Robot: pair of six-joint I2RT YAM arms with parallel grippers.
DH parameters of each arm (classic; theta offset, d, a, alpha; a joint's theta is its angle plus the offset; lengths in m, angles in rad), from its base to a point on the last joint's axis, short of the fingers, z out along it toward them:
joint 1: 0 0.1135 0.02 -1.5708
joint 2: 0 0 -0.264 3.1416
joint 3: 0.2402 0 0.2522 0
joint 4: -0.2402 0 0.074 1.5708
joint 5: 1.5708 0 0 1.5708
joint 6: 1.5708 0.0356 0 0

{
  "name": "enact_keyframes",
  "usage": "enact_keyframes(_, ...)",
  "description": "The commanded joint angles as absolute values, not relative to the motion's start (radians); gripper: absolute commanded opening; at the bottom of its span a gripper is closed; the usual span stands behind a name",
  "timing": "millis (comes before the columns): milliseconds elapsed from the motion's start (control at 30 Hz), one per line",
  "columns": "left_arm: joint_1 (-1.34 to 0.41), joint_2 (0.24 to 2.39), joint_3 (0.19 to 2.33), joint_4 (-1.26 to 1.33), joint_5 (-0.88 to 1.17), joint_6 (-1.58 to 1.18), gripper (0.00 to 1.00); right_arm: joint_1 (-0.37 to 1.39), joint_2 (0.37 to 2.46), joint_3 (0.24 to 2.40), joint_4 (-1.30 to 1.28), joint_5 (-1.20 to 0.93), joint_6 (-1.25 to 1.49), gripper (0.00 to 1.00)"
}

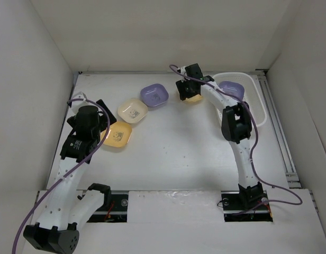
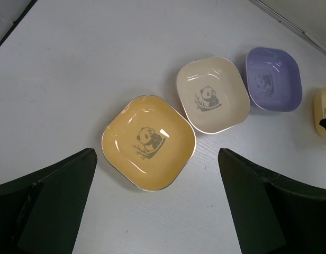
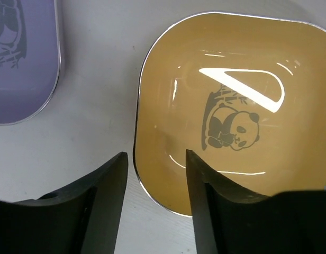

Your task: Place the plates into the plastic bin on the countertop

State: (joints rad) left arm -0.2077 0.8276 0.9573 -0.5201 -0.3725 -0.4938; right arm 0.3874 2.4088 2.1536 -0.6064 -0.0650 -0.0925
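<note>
Three plates lie in a diagonal row on the countertop (image 1: 179, 153): yellow-orange (image 1: 117, 134), cream (image 1: 133, 110) and purple (image 1: 154, 94). My left gripper (image 1: 103, 115) hovers wide open just near of the yellow-orange plate (image 2: 148, 142), holding nothing. Beyond it are the cream plate (image 2: 211, 95) and the purple plate (image 2: 273, 78). My right gripper (image 1: 187, 87) is down over another yellow-orange plate (image 1: 193, 98). Its jaws (image 3: 155, 153) straddle that plate's (image 3: 232, 106) near-left rim, one finger inside and one outside, with a gap still showing. The plastic bin (image 1: 260, 103) at the right holds a purple plate (image 1: 230, 88).
White walls close off the left, back and right. A metal rail (image 1: 282, 132) runs along the right side past the bin. The right arm's elbow (image 1: 236, 124) overhangs the bin's near-left corner. A purple plate (image 3: 23, 58) lies just left of the right gripper.
</note>
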Motion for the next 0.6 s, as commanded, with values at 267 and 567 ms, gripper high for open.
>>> enact_keyframes(267, -0.207, 0.822, 0.951, -0.494, -0.379, -0.48, 1.0, 0.396, 2.461, 2.166, -0.621, -0.087, -0.104, 0.55)
enact_keyframes(567, -0.207, 0.822, 0.951, -0.494, -0.379, -0.48, 1.0, 0.416, 2.321, 2.112, -0.589, -0.15, -0.104, 0.0)
